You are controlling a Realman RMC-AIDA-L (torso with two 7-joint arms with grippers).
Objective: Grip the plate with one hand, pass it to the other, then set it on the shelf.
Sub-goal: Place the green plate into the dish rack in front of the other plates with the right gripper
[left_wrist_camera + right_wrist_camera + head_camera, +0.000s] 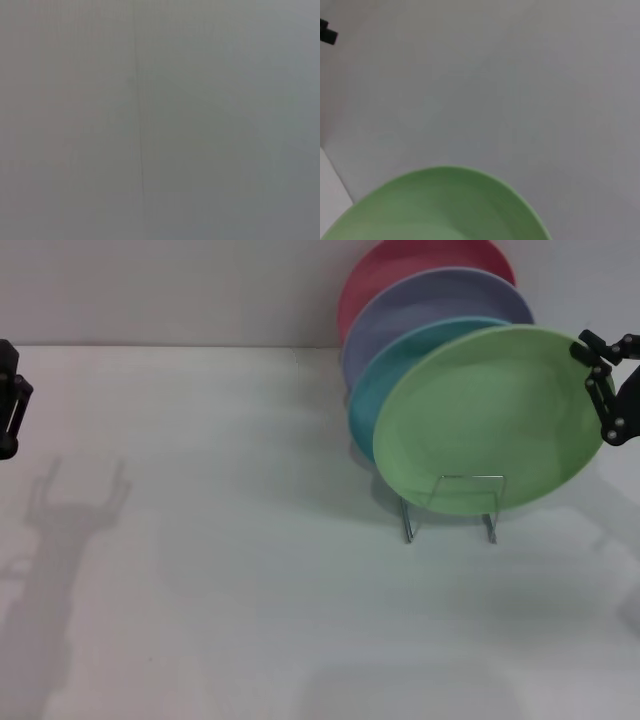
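Note:
The light green plate [490, 415] stands upright in the front slot of the wire shelf [452, 508], leaning back against the turquoise plate. My right gripper [603, 390] is at the plate's upper right rim, overlapping the edge. The right wrist view shows the plate's rim [445, 205] close below the camera. My left gripper [8, 400] hangs at the far left edge of the head view, well away from the plate, and its forked shadow on the table shows it open and empty. The left wrist view shows only a blank grey surface.
Behind the green plate stand a turquoise plate [400, 365], a lavender plate [430, 300] and a red plate [400, 260] in the same rack. The white table [250, 570] stretches to the left and front. A wall rises behind it.

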